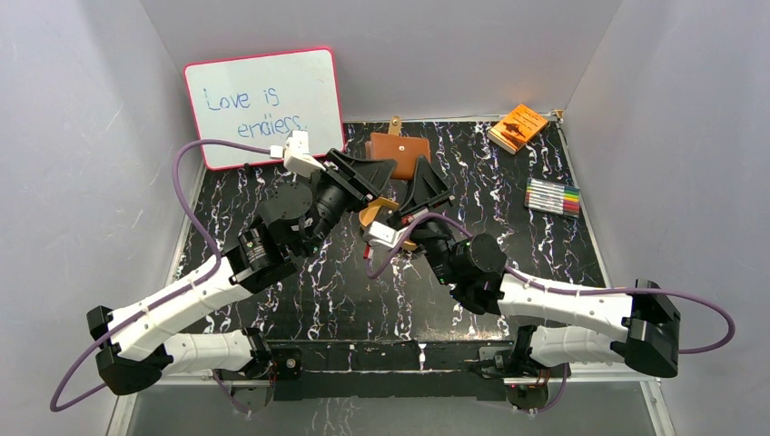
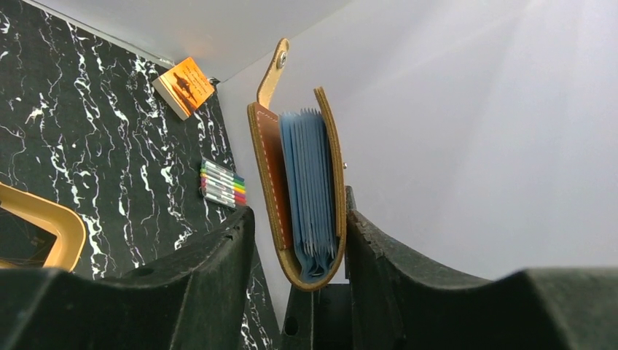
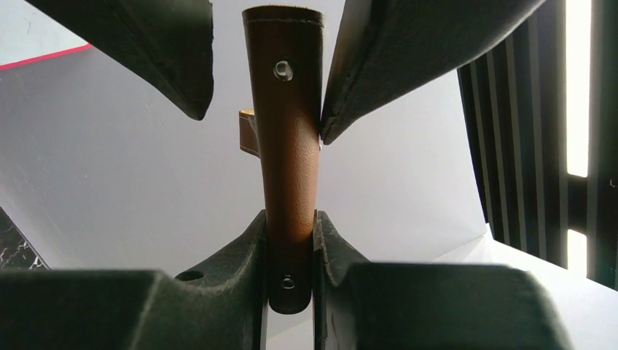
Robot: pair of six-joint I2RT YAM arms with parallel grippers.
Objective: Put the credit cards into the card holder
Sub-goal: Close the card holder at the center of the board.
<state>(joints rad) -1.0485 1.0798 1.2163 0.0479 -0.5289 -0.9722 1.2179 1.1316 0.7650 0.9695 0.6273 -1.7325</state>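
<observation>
Right jaws pinched the card holder [image 3: 288,160] by one edge, up off the bench [image 1: 300,300], strap tab pointing at the back wall, blue pockets fanned open. Left jaws were spread either side of it, one finger [image 3: 364,65] touching leather. Beyond, markers [image 1: 554,195] and booklet [image 1: 518,127] lay well clear.

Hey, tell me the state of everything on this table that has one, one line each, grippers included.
card holder, open, strap unsnapped, blue sleeves showing.
right gripper, shut on the card holder's leather cover.
left gripper, open around the card holder, one finger touching it.
whiteboard, written on, propped against the wall.
orange booklet, closed, lying flat.
markers, lying side by side.
</observation>
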